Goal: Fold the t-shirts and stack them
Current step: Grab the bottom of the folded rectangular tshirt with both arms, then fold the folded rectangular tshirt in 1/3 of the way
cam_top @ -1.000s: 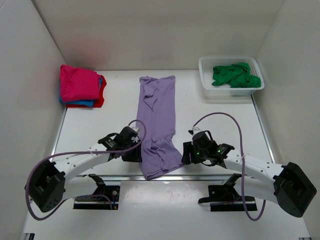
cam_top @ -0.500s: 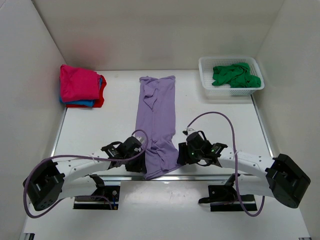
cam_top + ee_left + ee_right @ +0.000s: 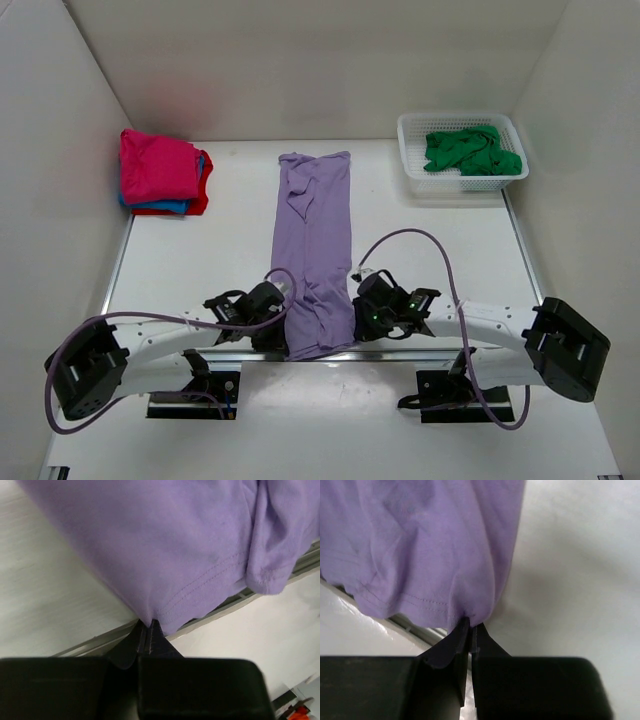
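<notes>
A lilac purple t-shirt (image 3: 315,250) lies folded into a long narrow strip down the middle of the table. My left gripper (image 3: 284,335) is shut on its near left corner, and the left wrist view shows the hem (image 3: 200,587) pinched at the fingertips (image 3: 150,625). My right gripper (image 3: 354,322) is shut on the near right corner, with the cloth (image 3: 430,555) caught between its tips (image 3: 470,625). A green t-shirt (image 3: 470,150) lies crumpled in the basket. Folded magenta pink (image 3: 155,165), blue (image 3: 160,206) and red (image 3: 200,195) t-shirts are stacked at the far left.
A white lattice basket (image 3: 412,168) stands at the far right corner. White walls close in the table on three sides. A metal rail (image 3: 400,354) runs along the near table edge, just under the shirt's hem.
Both grippers moved in toward the near corners of the lilac shirt and went from open to shut on its hem. The hem now looks narrower and pulled together.
</notes>
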### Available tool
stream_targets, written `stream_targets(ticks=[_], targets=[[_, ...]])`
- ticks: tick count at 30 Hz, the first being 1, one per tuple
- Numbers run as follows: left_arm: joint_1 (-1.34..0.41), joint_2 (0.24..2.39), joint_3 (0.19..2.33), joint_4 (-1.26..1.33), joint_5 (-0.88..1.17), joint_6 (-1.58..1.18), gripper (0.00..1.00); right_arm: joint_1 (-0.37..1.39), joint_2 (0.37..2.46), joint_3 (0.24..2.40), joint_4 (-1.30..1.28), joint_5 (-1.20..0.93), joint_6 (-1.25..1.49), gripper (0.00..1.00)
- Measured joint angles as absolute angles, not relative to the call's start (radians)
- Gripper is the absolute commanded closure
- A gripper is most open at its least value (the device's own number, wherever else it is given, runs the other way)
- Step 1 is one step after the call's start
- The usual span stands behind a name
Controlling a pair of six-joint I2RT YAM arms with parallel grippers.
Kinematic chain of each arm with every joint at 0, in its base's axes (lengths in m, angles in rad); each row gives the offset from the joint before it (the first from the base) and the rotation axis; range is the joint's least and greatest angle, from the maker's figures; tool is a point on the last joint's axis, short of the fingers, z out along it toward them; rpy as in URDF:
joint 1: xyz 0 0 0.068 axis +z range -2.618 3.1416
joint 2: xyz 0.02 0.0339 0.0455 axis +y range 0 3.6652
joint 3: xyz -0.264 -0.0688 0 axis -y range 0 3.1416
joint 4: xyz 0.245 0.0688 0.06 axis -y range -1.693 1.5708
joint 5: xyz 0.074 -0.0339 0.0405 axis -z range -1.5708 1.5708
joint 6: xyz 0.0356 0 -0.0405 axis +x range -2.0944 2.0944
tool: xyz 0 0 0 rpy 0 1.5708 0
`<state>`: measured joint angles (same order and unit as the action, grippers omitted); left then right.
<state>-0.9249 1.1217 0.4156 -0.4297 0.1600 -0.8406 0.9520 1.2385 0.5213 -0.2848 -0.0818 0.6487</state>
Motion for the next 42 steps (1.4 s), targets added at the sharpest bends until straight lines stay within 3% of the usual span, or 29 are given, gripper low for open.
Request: stream_targets(ticks=[9,18,24,31,42], targets=[[-0.85,0.835,0.424,-0.597,0.104,-0.838,1.0,1.08,1.132,0.546,-0.407,-0.051,0.72,0.99],[-0.72,0.805,0.48,-0.758,0.129,-0.779,1.0,0.978,1.098,0.653,-0.516,-0.128,0.693,1.0],[-0.49,0.913,0.701,-0.794,0.176,-0.654,1.0,0.81,1.181,0.848,-0.591,-0.239,0.564,1.0],[-0.416,1.197,0.88,-0.69,0.223,-0.555,1.0,0.546,1.378,1.008,-0.624,-0.378,0.379,1.0],[-0.268,1.481,1.048,-0.556,0.262,-0.489,1.0,0.462,1.689,1.295,-0.634,-0.438,0.221,0.99]])
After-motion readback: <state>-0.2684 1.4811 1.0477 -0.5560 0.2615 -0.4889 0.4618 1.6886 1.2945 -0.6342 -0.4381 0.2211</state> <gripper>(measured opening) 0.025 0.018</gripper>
